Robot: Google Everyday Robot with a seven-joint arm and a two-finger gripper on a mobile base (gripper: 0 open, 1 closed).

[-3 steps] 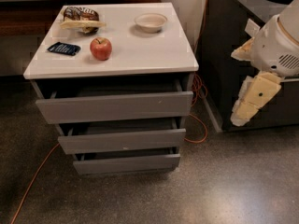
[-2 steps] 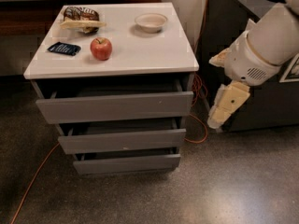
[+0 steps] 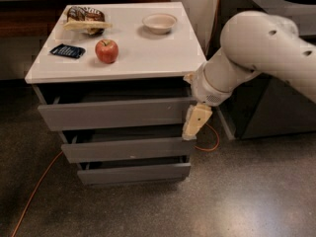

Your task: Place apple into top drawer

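Note:
The red apple (image 3: 106, 51) stands on the white cabinet top (image 3: 148, 53), left of the middle near the front edge. The top drawer (image 3: 116, 113) is pulled out a little, its grey front standing forward of the cabinet and a dark gap showing above it. My gripper (image 3: 195, 123) hangs from the white arm at the right end of the top drawer's front, pointing down, right against or just in front of its corner. The apple is far to the gripper's upper left.
A white bowl (image 3: 159, 22) stands at the back right of the top. A snack bag (image 3: 85, 19) lies back left and a dark blue packet (image 3: 67, 51) left of the apple. Two narrower drawers (image 3: 126, 149) sit below. An orange cable (image 3: 37, 191) runs over the floor. A dark unit (image 3: 276, 107) stands right.
The arm has swung left from beside the dark unit, bringing the gripper to the top drawer's right front corner. The apple and drawers have not moved.

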